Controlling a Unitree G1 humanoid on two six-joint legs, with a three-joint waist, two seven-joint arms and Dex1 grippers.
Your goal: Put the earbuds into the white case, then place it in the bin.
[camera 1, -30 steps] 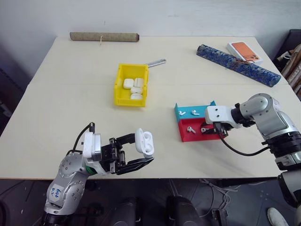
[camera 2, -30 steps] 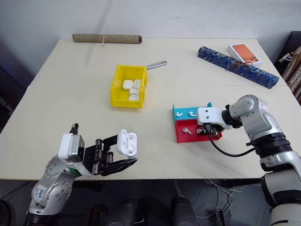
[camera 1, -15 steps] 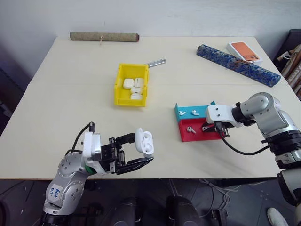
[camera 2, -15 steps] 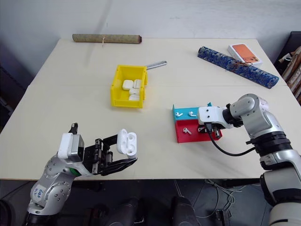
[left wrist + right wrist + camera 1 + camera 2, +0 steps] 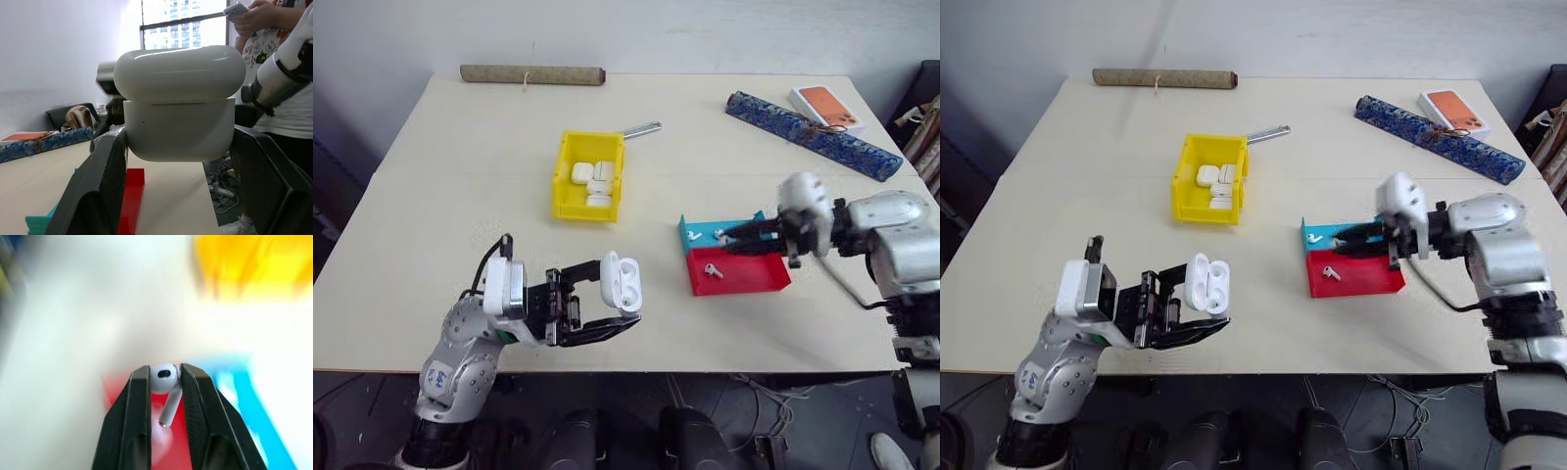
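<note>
Two grippers: each one is clamped on a task thing.
Left gripper (image 5: 607,311): black fingers pinch the white case (image 5: 618,284) from two sides, above the table's (image 5: 460,196) near edge.
White case: glossy, rounded-rectangle, smooth plastic; lid flipped open, the wells facing up and toward the right arm; in the left wrist view (image 5: 180,103) its long axis runs across between the fingers.
Right gripper (image 5: 164,382): fingers closed on one earbud (image 5: 165,378), over the red-and-teal tray (image 5: 744,277).
Held earbud: glossy white, bulb pinched between the fingertips, short stem pointing back between the fingers toward the palm.
Other earbuds: one lies on the red part (image 5: 711,270), two on the teal part (image 5: 693,235), stems roughly flat.
Bin (image 5: 564,186): bright yellow plastic, rectangular, tall walls, long axis running away from the robot; several white cases (image 5: 592,182) lie inside.
Elsewhere: a brown roll (image 5: 531,74) at the far edge, a blue patterned pouch (image 5: 808,134) far right.
</note>
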